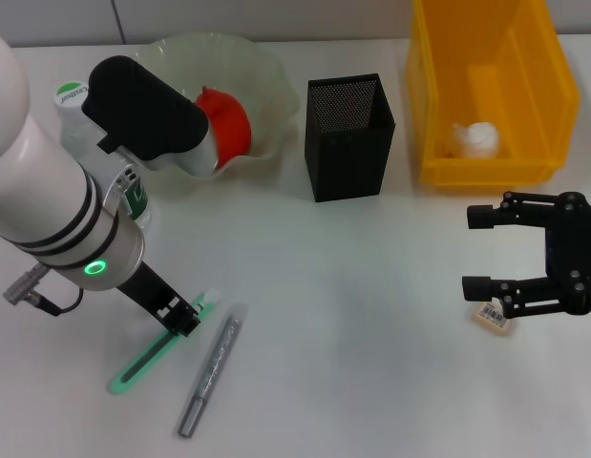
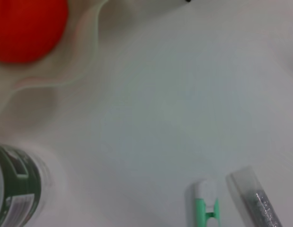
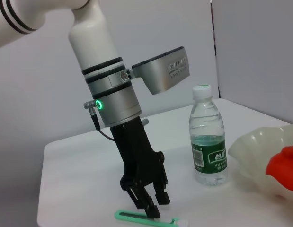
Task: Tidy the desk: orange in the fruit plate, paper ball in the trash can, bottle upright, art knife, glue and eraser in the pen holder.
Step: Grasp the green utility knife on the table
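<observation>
A: Left gripper (image 1: pixel 185 318) is down at the desk (image 1: pixel 371 324), fingers opening round the green art knife (image 1: pixel 161 345) near its white-tipped end, w/ a narrow gap between them in the right wrist view (image 3: pixel 153 204).

B: And beside it?

A: Glue pen (image 1: pixel 210 371), grey w/ glitter, lies just right of the knife, roughly parallel. Bottle (image 3: pixel 208 142) stands upright behind the left arm, next to the fruit plate (image 1: pixel 266 95), which holds the orange (image 1: pixel 226 122).

B: Right side?

A: Right gripper (image 1: pixel 486 250) hovers well above the desk's right part, fingers spread wide apart, holding nothing. Eraser (image 1: pixel 494 318) w/ barcode label lies under its nearer finger. Black mesh pen holder (image 1: pixel 348 136) stands mid-desk, between plate and yellow trash can (image 1: pixel 491 91); paper ball (image 1: pixel 474 140) sits inside the can.
</observation>
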